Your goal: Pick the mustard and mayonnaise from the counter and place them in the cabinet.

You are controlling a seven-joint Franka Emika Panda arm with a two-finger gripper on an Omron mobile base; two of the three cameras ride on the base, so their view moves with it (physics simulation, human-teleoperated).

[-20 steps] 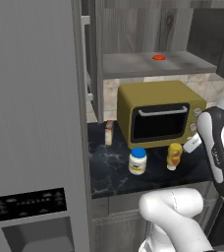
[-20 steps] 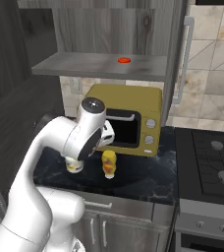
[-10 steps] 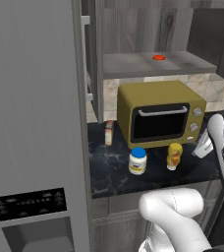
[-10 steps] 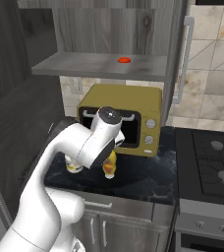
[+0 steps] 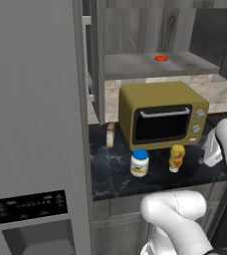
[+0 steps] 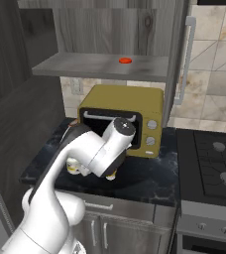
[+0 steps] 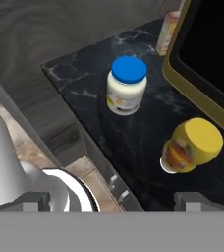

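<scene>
your mustard (image 5: 176, 158) stands upright on the counter (image 5: 115, 174), just in front of the toaster oven (image 5: 161, 115) and near the front edge; in the hand view it sits low and to the right (image 7: 191, 145), seen from above its yellow top. the mayonnaise (image 5: 139, 163) stands beside it on the same black veined slab, apart from it and not touching, its blue lid up (image 7: 127, 84). both are still on the counter, nothing yet in the cabinet (image 5: 155, 63).

behind the jar, close to the oven's side, you have a small tan box (image 5: 110, 134) standing by the back wall. the cabinet hangs above the oven, its flat grey shelf carrying a small red-orange disc (image 6: 125, 60). a tall grey fridge (image 5: 36, 124) closes off the counter's end on one side, and on the other a stove (image 6: 214, 163) with dark burners sits against a tiled wall (image 6: 211, 94).

the gripper (image 7: 114, 203) hangs above the counter's front edge, near the mustard and holding nothing; you see its two tips at the bottom of the hand view spread wide apart. in the right base view the arm crosses in front of the oven and hides most of the two things.
</scene>
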